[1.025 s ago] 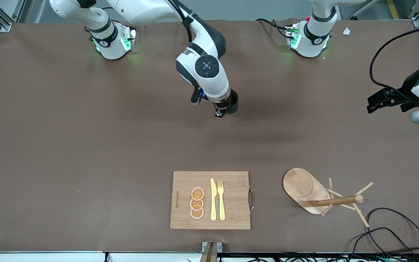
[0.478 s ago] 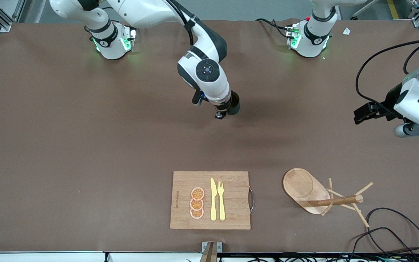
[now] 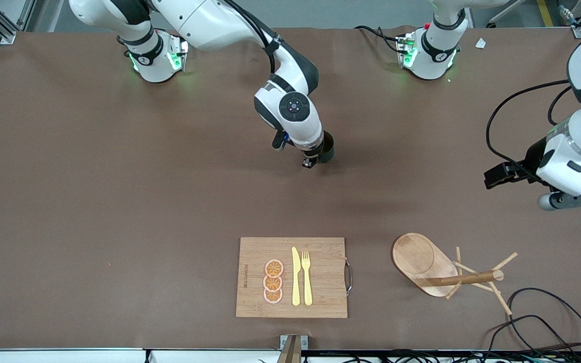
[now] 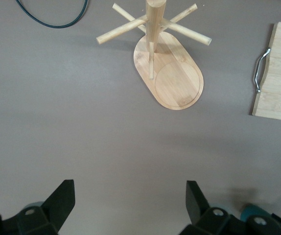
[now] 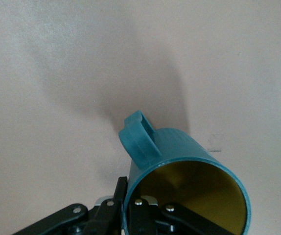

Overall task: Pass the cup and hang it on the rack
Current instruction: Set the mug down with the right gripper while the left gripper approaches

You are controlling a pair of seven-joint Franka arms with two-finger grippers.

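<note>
A wide table covered with a matte brown sheet (image 3: 119, 201) carries everything. Near the front camera, about midway along the table, lies a rectangular bamboo cutting board with a metal handle (image 3: 321, 262). Beside the board, toward the left arm's end, stands a light wooden mug tree with an oval flat base, a round pole and thin slanted pegs (image 3: 424, 262). Loose black cables (image 3: 542, 315) lie coiled on the brown surface close to the mug tree, at the edge nearest the front camera. The two white robot bases (image 3: 157, 58) stand along the edge farthest from that camera.
</note>
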